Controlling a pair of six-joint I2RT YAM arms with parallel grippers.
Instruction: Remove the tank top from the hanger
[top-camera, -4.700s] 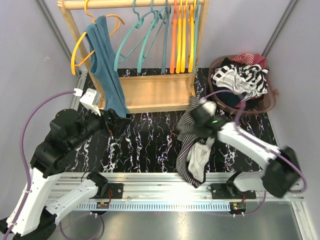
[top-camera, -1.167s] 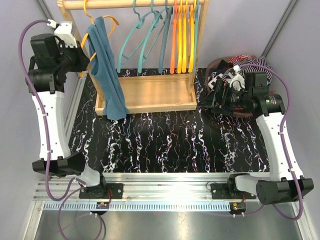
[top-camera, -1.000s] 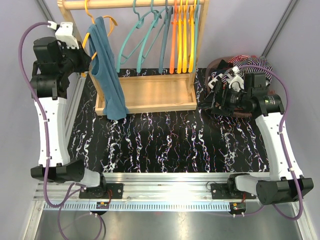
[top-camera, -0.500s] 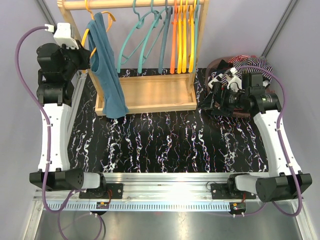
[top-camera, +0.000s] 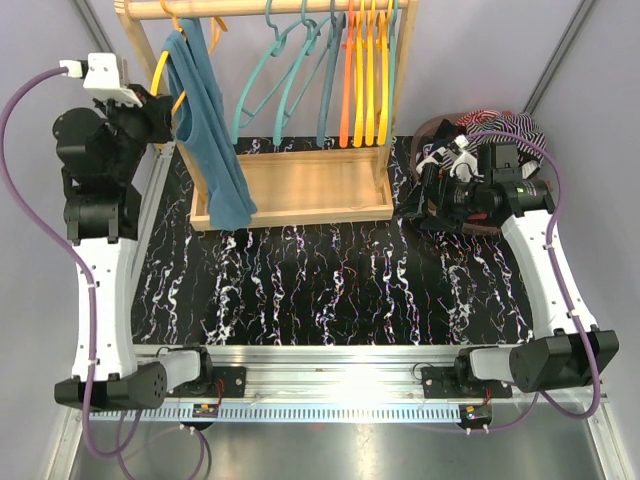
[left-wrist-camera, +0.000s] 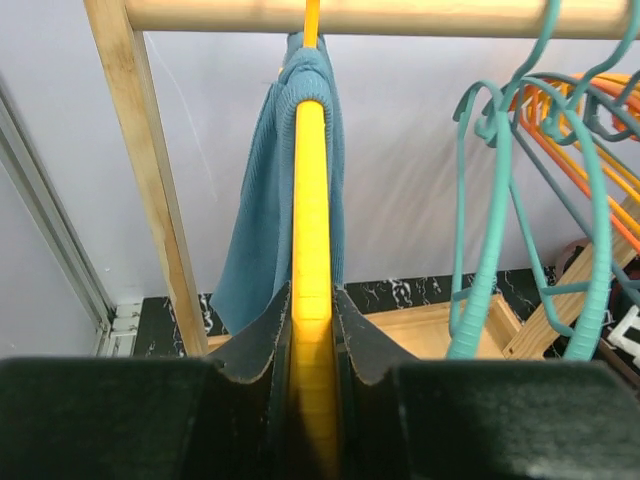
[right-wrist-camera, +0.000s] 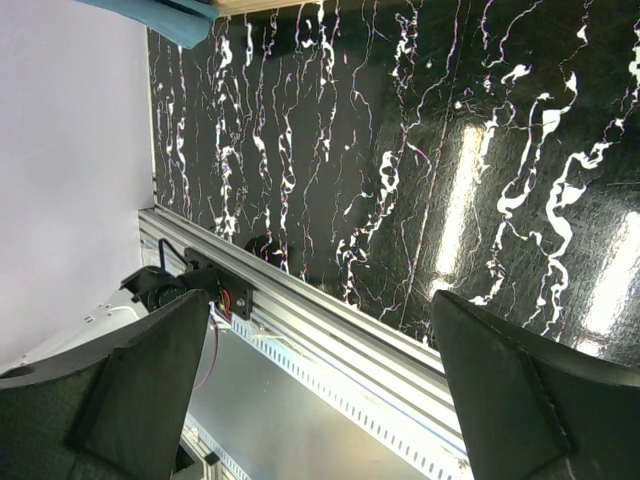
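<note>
A blue tank top (top-camera: 208, 130) hangs on a yellow hanger (top-camera: 159, 72) at the left end of the wooden rack's rod (top-camera: 260, 8). My left gripper (top-camera: 166, 112) is raised beside the rack's left post and shut on the hanger's arm. In the left wrist view the yellow hanger (left-wrist-camera: 311, 250) runs up between my fingers to the rod (left-wrist-camera: 400, 15), with the tank top (left-wrist-camera: 262, 230) draped over its far end. My right gripper (top-camera: 418, 203) hovers open by the basket. The right wrist view shows my right gripper (right-wrist-camera: 315, 390) with nothing in it.
Teal hangers (top-camera: 290, 80) and orange hangers (top-camera: 365, 70) hang to the right on the same rod, teal ones (left-wrist-camera: 495, 220) close by. The rack's wooden tray (top-camera: 310, 185) stands on the black marbled table (top-camera: 330, 280). A basket (top-camera: 428, 128) of striped clothes (top-camera: 495, 125) sits back right.
My left gripper has risen to the rack and shut on the hanger. The right arm has drawn back a little toward the basket.
</note>
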